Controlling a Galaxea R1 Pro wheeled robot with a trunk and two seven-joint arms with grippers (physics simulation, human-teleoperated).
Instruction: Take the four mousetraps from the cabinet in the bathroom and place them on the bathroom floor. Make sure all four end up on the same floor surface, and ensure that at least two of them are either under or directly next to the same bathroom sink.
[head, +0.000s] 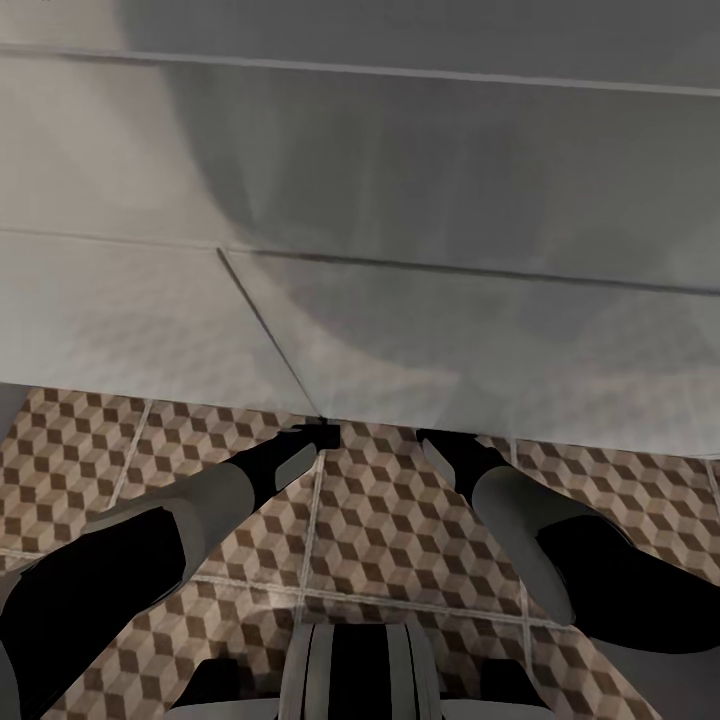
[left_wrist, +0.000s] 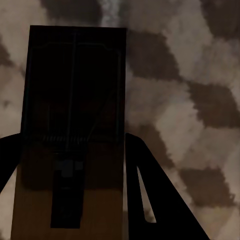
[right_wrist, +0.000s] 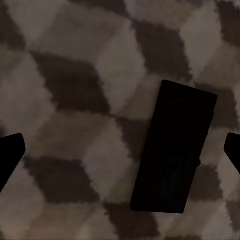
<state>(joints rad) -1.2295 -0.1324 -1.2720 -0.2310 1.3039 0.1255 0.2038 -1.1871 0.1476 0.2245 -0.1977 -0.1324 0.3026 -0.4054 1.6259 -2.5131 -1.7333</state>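
White vanity panels loom over the head view, standing right in front of both arms, and that explains the crouched reach: the traps need to land under or right beside the sink. Down on the cube-patterned bathroom floor, the left arm stretches forward and low, its gripper tucked at the vanity's lower edge. From the left wrist, a dark-brown mousetrap sits lengthwise between the black fingers, spring and wire bar just readable; the fingers flank its sides closely, and I judge it pinched, though contact on the near side is hard to confirm in the gloom. Over on the other side, the right gripper mirrors the pose, arm angled in toward the same shadowed strip. Its wrist camera shows a second mousetrap lying flat on the tiles, slightly tilted, with the fingertips spread wide at the frame edges and well apart from it, so that one looks let go. Both traps sit in the vanity's shadow, good placement by my reading.
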